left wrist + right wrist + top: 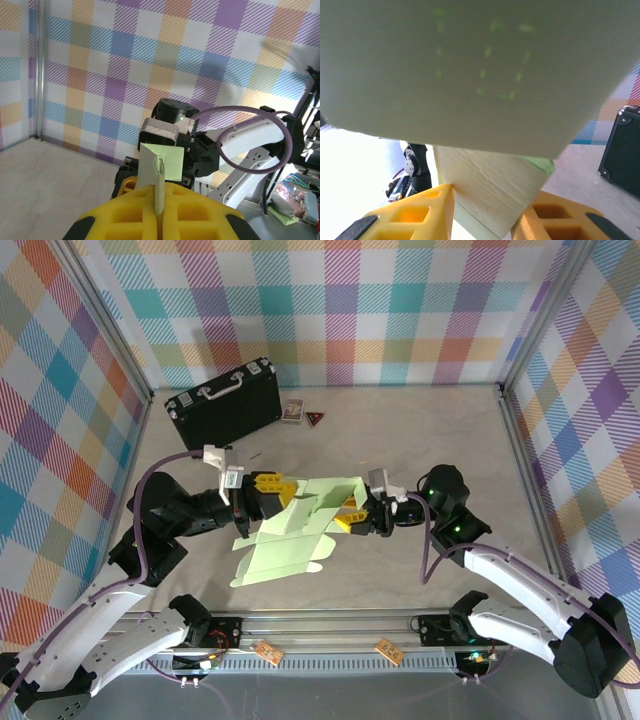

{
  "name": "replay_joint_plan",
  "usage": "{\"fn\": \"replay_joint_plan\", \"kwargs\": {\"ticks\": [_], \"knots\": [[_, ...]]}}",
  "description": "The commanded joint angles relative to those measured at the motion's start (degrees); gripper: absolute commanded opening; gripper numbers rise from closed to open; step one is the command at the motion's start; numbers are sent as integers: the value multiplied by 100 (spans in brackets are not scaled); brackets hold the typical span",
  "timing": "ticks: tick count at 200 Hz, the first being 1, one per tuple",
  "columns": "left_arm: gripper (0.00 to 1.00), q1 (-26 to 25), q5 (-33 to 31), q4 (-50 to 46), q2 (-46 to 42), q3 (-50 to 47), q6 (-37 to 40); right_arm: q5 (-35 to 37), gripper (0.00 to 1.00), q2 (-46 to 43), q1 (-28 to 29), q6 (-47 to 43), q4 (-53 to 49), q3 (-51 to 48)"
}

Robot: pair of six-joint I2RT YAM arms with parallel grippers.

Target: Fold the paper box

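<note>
Paper box: your pale green card sheet, partly folded, sits mid-desk between the two arms.
Left end effector: clamped on the sheet's left edge.
Right end effector: fingers still closing on a folded flap from both sides.
Briefcase: black, far left corner.

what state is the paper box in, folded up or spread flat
Partly folded: the paper box is held by left end effector, with right end effector still closing on it, panels bent up, flaps not closed.
</note>
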Motion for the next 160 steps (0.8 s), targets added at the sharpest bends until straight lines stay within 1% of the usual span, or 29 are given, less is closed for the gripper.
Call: {"fn": "replay_joint_plan", "kwargs": {"ticks": [1, 13, 24, 52, 70, 74, 78, 86, 88, 91, 95, 99, 105, 113, 116, 133, 145, 154, 160], "knots": [[0, 10, 302, 547, 25, -80, -177, -368, 25, 2, 98, 98, 266, 187], [0, 14, 283, 551, 15, -100, -180, -353, 13, -21, 93, 103, 277, 191], [0, 16, 244, 569, -20, -142, -178, -227, 0, -62, 93, 143, 276, 179], [0, 10, 46, 494, -102, -209, -115, 151, 0, -177, 93, 251, 186, 188], [0, 12, -284, 9, -131, -70, 114, 574, 0, -284, 90, 151, -607, 432], [5, 14, -405, -140, -147, -20, 181, 615, 0, -307, 85, 70, -788, 497], [12, 14, -520, -295, -157, 35, 253, 642, 0, -322, 78, -3, -957, 541], [33, 17, -788, -660, -173, 170, 392, 716, 0, -362, 68, -98, -1219, 607], [36, 15, -855, -760, -178, 210, 433, 742, 0, -376, 61, -113, -1270, 614], [46, 15, -932, -898, -193, 267, 494, 777, 0, -391, 51, -121, -1342, 623], [55, 12, -1085, -1104, -213, 352, 577, 796, 0, -407, 27, -132, -1429, 636], [62, 10, -1218, -1312, -241, 426, 670, 771, 0, -429, -3, -180, -1526, 651], [69, 9, -1413, -1607, -293, 540, 814, 705, 0, -474, -56, -284, -1677, 652], [74, 11, -1674, -2063, -389, 680, 988, 686, 0, -542, -125, -336, -1855, 644], [75, 10, -1771, -2243, -437, 725, 1070, 686, 0, -579, -159, -522, -1909, 631], [82, 13, -2444, -3031, -743, 932, 1333, 827, 0, -830, -287, -937, -2393, 598], [85, 17, -2970, -3643, -974, 1090, 1554, 1008, 0, -1006, -310, -1177, -2731, 630], [86, 10, -3342, -4052, -1126, 1164, 1711, 994, 0, -1114, -320, -1346, -2818, 584], [86, 11, -3462, -4351, -1205, 1201, 1932, 904, 0, -1170, -320, -1472, -2869, 561]]}}
